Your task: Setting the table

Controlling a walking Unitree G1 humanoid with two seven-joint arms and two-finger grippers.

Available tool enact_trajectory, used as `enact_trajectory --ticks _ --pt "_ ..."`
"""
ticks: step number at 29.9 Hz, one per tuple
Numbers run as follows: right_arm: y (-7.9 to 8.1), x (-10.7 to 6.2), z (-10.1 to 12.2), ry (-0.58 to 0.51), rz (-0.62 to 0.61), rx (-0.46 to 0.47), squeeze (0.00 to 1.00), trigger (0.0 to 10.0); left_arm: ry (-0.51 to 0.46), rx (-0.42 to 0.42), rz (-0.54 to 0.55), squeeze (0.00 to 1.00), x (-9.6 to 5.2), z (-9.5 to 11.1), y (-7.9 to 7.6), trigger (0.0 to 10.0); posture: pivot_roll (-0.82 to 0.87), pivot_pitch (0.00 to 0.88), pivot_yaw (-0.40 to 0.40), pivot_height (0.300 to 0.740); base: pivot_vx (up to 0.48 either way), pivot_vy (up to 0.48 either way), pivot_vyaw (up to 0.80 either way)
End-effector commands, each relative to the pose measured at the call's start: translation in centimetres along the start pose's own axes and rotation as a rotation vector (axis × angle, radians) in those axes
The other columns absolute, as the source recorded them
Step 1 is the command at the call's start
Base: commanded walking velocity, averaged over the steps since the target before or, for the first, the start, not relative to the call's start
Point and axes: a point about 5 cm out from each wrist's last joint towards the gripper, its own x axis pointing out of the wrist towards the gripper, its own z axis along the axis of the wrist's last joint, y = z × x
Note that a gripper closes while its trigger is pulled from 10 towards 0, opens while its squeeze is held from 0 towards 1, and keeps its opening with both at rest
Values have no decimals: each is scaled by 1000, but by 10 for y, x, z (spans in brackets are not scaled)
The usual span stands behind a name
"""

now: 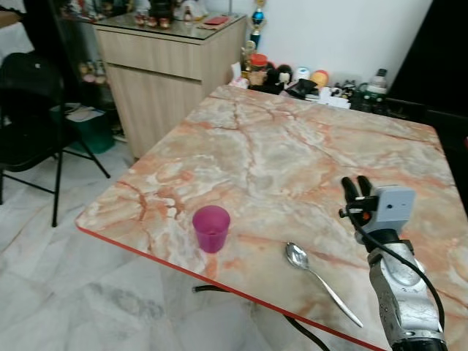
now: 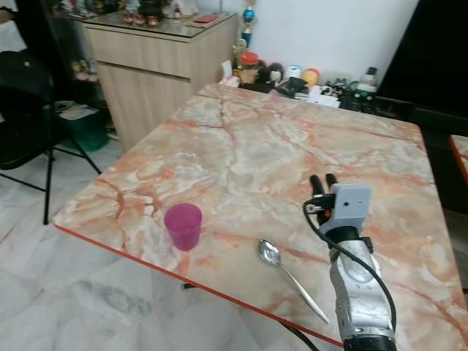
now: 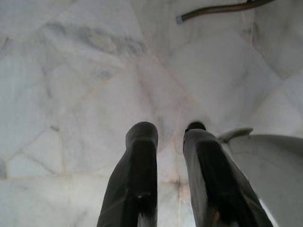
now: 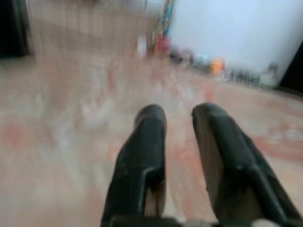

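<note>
A purple plastic cup [image 1: 211,228] stands upright near the front edge of the marble table [image 1: 292,153]. To its right a metal spoon [image 1: 318,281] lies flat, bowl toward the cup and handle running to the front right. My right gripper [image 1: 356,187] hovers above the table just right of the spoon, fingers pointing away from me and slightly apart, holding nothing. The blurred right wrist view looks along the tabletop between the fingers [image 4: 147,142]. My left gripper [image 3: 170,135] hangs over the white floor, a small gap between its fingers, nothing in it.
Jars, toys and small bottles [image 1: 307,79] crowd the table's far edge. A wooden cabinet [image 1: 164,69] stands at the far left, with a black folding chair [image 1: 29,117] beside it. A dark metal table leg rests on the marble floor under the table's front edge.
</note>
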Motion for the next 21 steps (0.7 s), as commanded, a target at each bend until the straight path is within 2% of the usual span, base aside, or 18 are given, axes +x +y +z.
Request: enact_trajectory --ticks 1,3,5,7,9,10,12,13,14,15,17,21 --pt "-10 -5 -18 151 52 -21 0 10000 39 -11 -3 0 -4 -11 -1 10000 109 77 -47 740 0 0 0" --pt "-9 -7 -18 178 135 -21 0 10000 38 -15 -4 0 -4 -10 -1 10000 106 78 -47 740 0 0 0" --pt "-4 -10 -25 259 215 7 0 10000 37 -15 -4 0 -3 -10 -1 10000 102 79 -46 740 0 0 0" --pt "-1 -15 -34 328 307 -47 0 10000 36 -14 -9 0 -3 -9 -3 10000 97 75 -46 740 0 0 0" --pt "0 -16 -36 342 342 -41 0 10000 36 -14 -14 0 -2 -9 -3 10000 99 75 -47 740 0 0 0" --pt "0 -15 -34 333 367 11 0 10000 34 -14 -16 0 -2 -8 -4 10000 100 73 -46 740 0 0 0" --pt "2 -14 -31 322 410 51 0 10000 33 -14 -18 0 -2 -8 -4 10000 100 71 -46 740 0 0 0" --pt "3 -16 -31 324 445 56 106 10000 33 -12 -20 0 -1 -8 -4 10000 100 71 -46 740 0 0 0" --pt "3 -16 -31 324 445 56 106 10000 33 -12 -20 0 -1 -8 -4 10000 100 71 -46 740 0 0 0" --pt "5 -17 -34 355 473 44 969 10000 35 -2 -25 0 -1 -7 -4 10000 101 72 -46 740 0 0 0" --pt "8 -20 -40 392 504 6 976 10000 35 -1 -26 0 -2 -8 -5 10000 101 69 -47 740 0 0 0" --pt "14 -21 -39 378 542 52 973 10000 36 -5 -25 0 -2 -8 -5 10000 106 70 -47 740 0 0 0"
